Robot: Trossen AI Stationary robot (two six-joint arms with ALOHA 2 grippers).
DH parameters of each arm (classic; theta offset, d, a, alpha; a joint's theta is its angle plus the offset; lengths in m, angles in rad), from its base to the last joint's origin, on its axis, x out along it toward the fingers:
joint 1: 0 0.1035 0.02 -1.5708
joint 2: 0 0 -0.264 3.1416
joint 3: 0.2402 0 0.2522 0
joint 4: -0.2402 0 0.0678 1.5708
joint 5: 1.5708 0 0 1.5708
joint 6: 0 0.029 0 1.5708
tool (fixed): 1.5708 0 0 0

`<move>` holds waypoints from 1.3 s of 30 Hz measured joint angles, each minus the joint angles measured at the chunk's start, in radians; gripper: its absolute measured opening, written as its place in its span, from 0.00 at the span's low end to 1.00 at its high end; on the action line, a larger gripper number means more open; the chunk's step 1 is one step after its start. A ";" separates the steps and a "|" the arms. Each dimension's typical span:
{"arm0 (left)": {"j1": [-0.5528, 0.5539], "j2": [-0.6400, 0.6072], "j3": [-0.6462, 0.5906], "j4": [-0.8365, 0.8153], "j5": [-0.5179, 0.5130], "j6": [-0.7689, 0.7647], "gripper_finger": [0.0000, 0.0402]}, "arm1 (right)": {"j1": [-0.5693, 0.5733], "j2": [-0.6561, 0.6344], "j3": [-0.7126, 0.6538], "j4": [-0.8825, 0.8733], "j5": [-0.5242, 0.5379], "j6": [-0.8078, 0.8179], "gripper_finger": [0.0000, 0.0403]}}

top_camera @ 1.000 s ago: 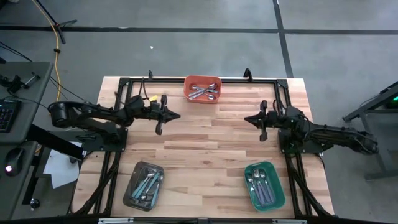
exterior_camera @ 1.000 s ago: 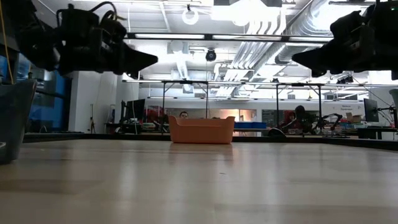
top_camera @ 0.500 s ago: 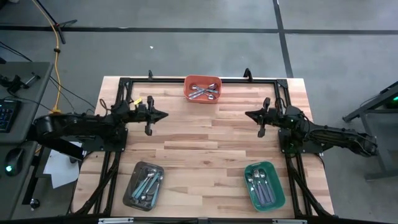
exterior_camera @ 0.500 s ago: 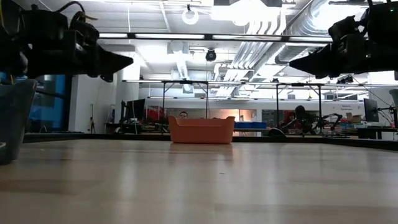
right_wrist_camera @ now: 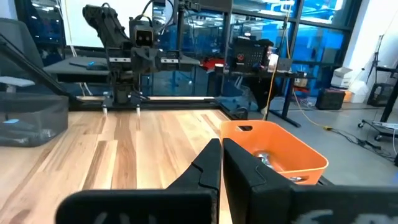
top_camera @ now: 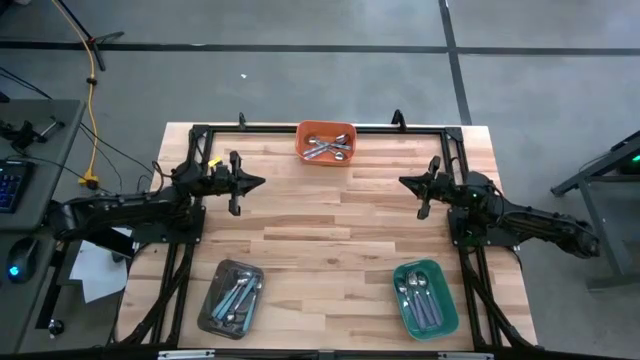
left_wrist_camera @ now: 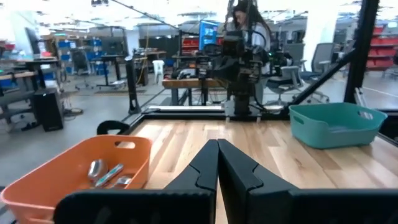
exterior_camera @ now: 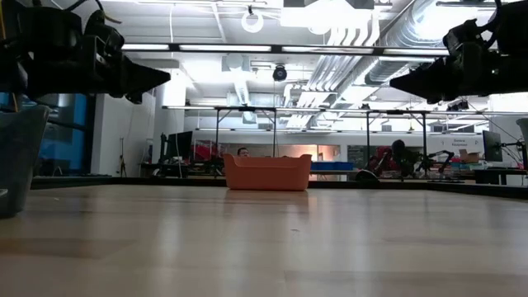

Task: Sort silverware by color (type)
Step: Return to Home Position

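From above, the spoons in the orange bin overlap and are too small to count. In the low view only that bin's near wall shows, hiding what lies inside. Well left of it, the black bin is cut off by the picture's edge. In the left wrist view, the green bin, across the worktop from the orange bin, hides its contents behind its wall.
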 joint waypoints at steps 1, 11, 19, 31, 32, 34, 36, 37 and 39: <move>0.006 -0.014 0.000 -0.011 0.000 -0.006 0.00 | 0.000 -0.018 0.000 -0.019 0.000 0.000 0.00; 0.022 -0.173 0.000 -0.160 -0.003 0.014 0.00 | 0.000 -0.250 -0.001 -0.166 0.025 -0.018 0.00; 0.022 -0.347 0.001 -0.326 -0.022 0.015 0.00 | 0.000 -0.249 -0.001 -0.169 0.074 -0.038 0.00; 0.021 -0.746 0.001 -0.691 -0.104 0.004 0.00 | 0.000 -0.250 -0.001 -0.171 0.079 -0.044 0.00; 0.021 -0.765 0.001 -0.707 -0.111 0.002 0.00 | 0.000 -0.250 -0.001 -0.177 0.079 -0.042 0.00; 0.022 -0.762 0.001 -0.718 -0.118 -0.009 0.00 | 0.000 -0.250 -0.001 -0.184 0.078 -0.042 0.00; 0.021 -0.763 0.002 -0.734 -0.118 -0.005 0.00 | 0.000 -0.249 -0.001 -0.183 0.081 -0.042 0.00; 0.022 -0.764 0.003 -0.751 -0.118 -0.006 0.00 | 0.000 -0.250 -0.001 -0.183 0.082 -0.042 0.00; 0.021 -0.762 0.001 -0.789 -0.118 -0.007 0.00 | 0.000 -0.249 -0.001 -0.179 0.091 -0.044 0.00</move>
